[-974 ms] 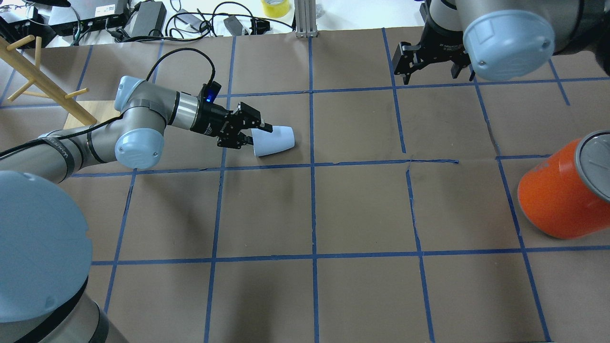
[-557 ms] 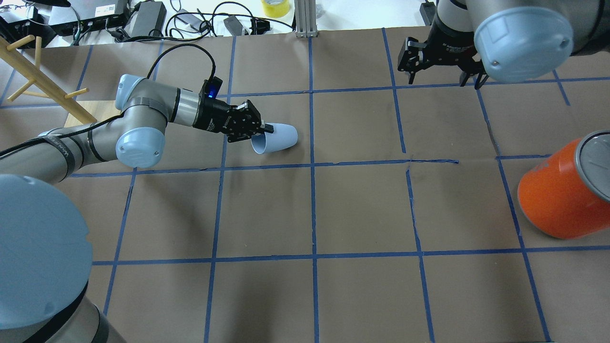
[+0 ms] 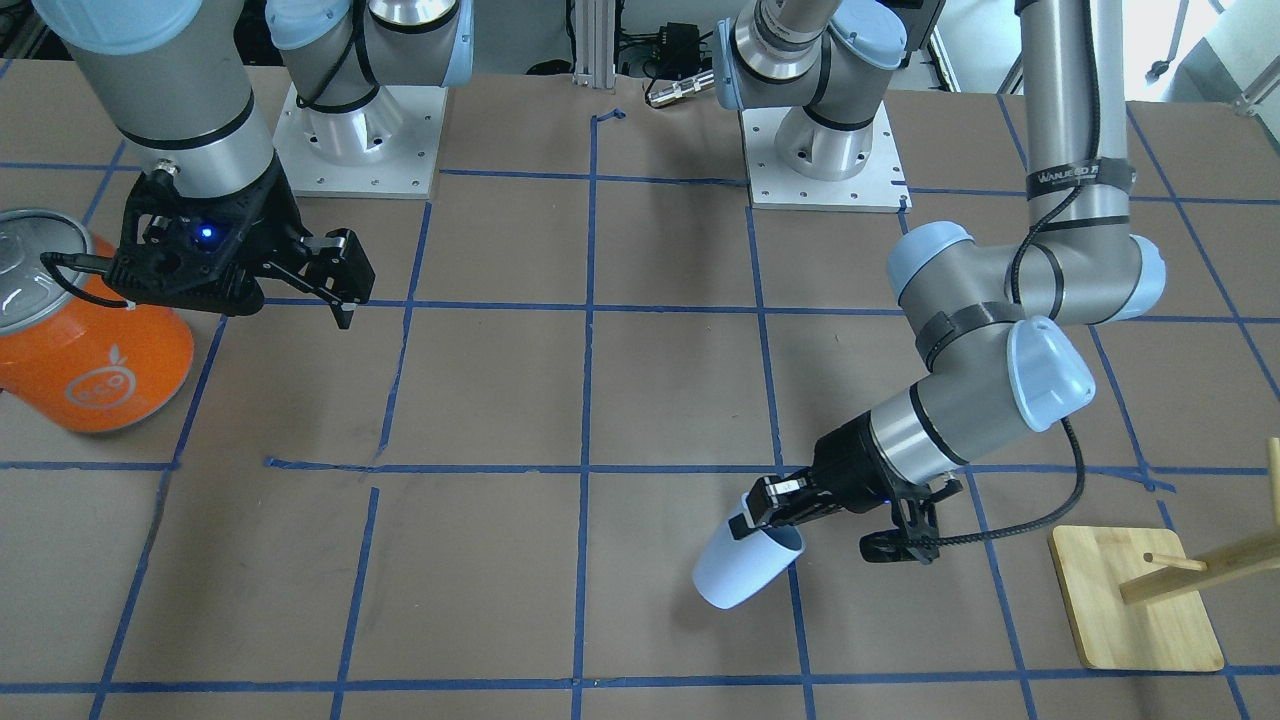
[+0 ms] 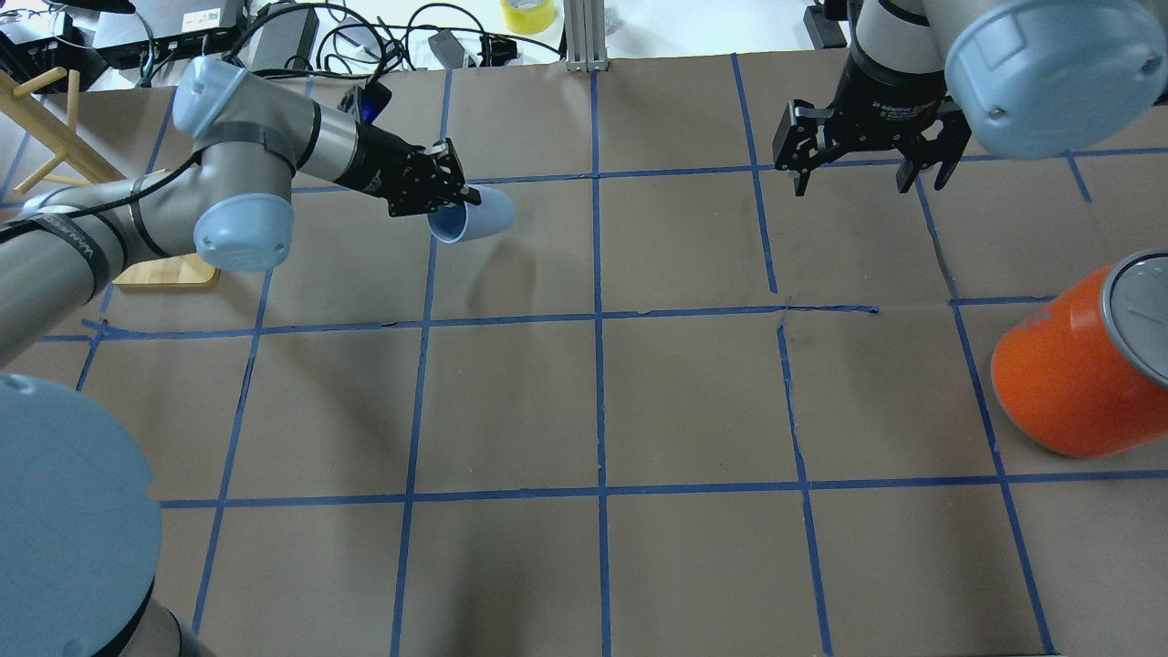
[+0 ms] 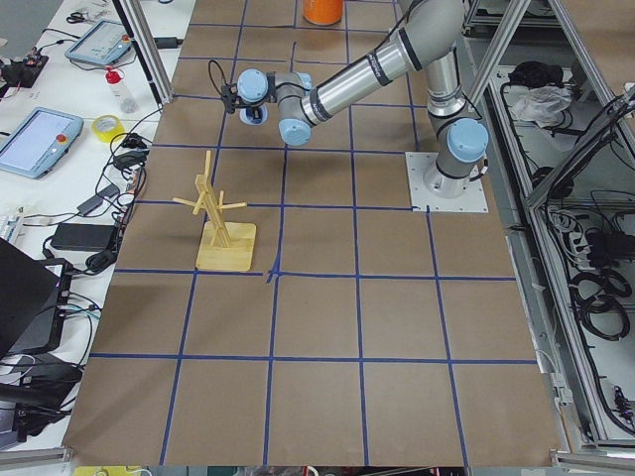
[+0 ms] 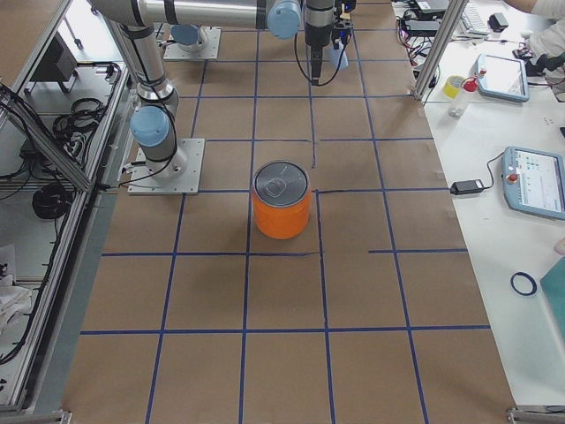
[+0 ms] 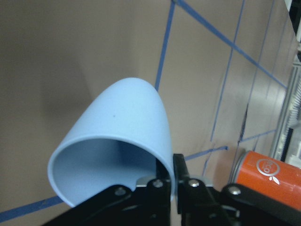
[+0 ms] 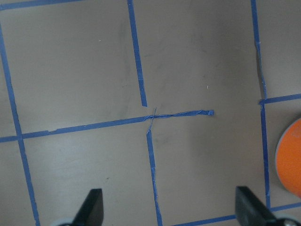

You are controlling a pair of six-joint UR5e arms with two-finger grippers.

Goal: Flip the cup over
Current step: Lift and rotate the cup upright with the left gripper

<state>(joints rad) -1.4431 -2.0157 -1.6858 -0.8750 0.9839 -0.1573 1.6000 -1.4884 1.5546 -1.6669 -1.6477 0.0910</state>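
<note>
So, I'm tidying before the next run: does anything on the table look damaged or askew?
Only one blue tape strip near the orange can: it is twisted and frayed, off its line. The cup just hangs tilted in the left end effector.

We hold the cup (image 4: 484,215) tilted in the left gripper (image 4: 459,196), off the table (image 4: 602,401), with bare paper beneath it and on toward the middle. The rack (image 4: 64,128) stands near that arm's wrist and hems its outer side. The can (image 4: 1063,383) stands in from the table's right edge, well apart from the cup. Our right gripper (image 4: 858,175) hangs spread over bare paper, nearer the can than the cup.
</note>
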